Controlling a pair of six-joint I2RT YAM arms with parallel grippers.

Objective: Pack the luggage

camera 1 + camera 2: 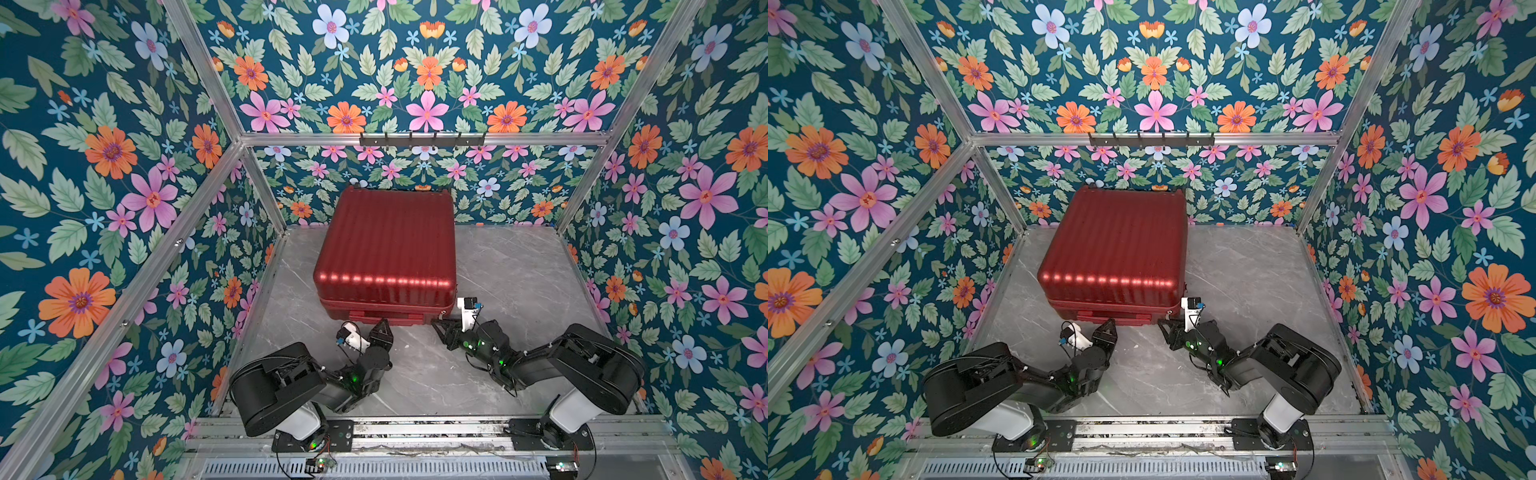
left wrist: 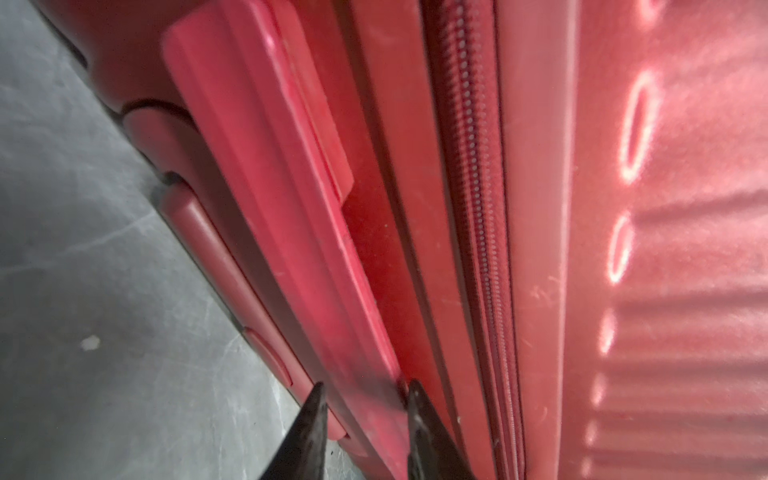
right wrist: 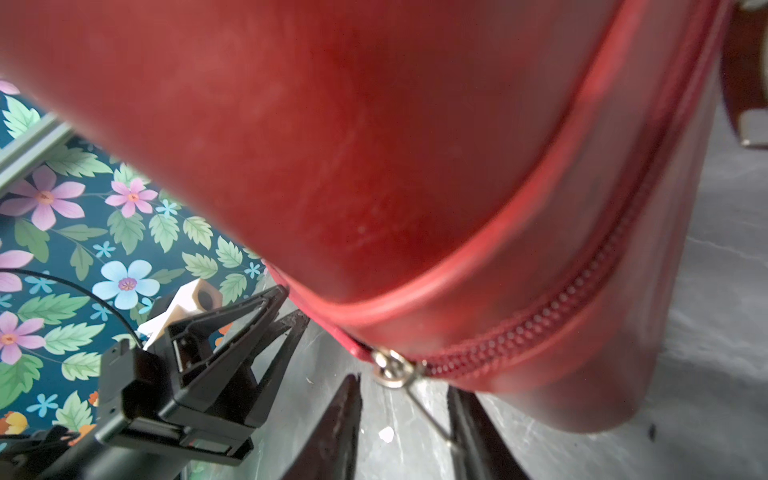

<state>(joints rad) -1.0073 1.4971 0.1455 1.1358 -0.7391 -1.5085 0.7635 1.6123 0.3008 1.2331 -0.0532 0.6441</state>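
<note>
Now, left gripper [image 2: 365,390]: clamped on middle of carry handle [image 2: 266,166], one finger either side, low on the near face.
right gripper [image 3: 407,411]: jaws apart, straddling silver zipper pull [image 3: 390,368] at near corner; contact with pull not discernible.
zipper [image 2: 473,166]: teeth meshed, running alongside handle, beyond left fingertips.
luggage [image 1: 386,249]: closed, flat on grey table [image 1: 519,266], directly ahead of both grippers.

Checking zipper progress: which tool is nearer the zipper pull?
Right. The right tool brackets the zipper pull at the luggage corner; the left tool is at the handle.
</note>
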